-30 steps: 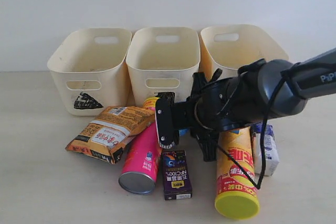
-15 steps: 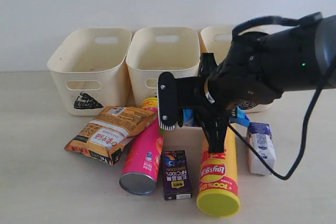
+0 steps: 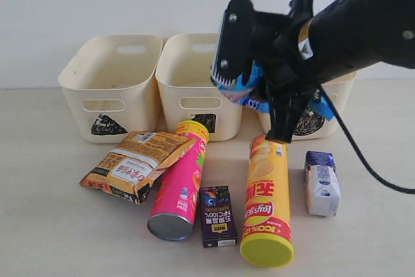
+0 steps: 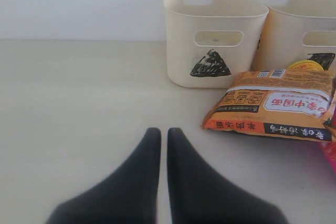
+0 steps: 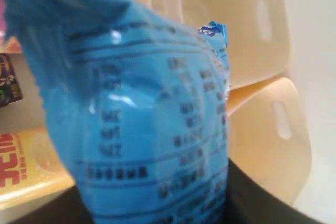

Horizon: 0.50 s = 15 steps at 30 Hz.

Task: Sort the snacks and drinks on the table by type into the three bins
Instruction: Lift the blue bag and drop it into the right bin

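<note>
Right gripper point(image 3: 251, 105) clamps blue bag point(image 5: 147, 108), high by bins point(image 3: 194, 76). Centre floppy bag over one opening before release. Left gripper point(image 4: 164, 135) closed, empty.

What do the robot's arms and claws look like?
The right arm is thick and black, with a black cable hanging from it. The right gripper is black and flat-sided, with a toothed tip. The left gripper is smooth, black and pointed.
</note>
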Available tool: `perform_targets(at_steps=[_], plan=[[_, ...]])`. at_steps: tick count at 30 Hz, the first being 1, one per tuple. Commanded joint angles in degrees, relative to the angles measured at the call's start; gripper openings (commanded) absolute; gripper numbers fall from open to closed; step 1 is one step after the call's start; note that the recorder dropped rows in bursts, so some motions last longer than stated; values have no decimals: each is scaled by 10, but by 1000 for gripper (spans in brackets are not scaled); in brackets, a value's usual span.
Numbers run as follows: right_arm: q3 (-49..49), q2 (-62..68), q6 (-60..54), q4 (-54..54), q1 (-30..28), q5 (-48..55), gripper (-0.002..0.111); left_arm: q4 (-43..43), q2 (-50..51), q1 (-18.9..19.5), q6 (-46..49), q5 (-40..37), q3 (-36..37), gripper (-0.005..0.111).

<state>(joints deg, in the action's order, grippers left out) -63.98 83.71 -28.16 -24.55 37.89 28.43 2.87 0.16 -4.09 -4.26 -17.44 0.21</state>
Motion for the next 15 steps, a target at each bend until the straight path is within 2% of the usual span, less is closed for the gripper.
perform_targets(at_steps=[1, 10, 15], plan=[[-1, -16, 101, 2, -59, -61, 0, -3, -2, 1, -4, 4, -2, 4], [-9, 4, 242, 100, -175, -270, 0, -3, -2, 1, -4, 4, -2, 4], [-92, 76, 282, 122, -209, -220, 0, -3, -2, 1, -4, 4, -2, 4]])
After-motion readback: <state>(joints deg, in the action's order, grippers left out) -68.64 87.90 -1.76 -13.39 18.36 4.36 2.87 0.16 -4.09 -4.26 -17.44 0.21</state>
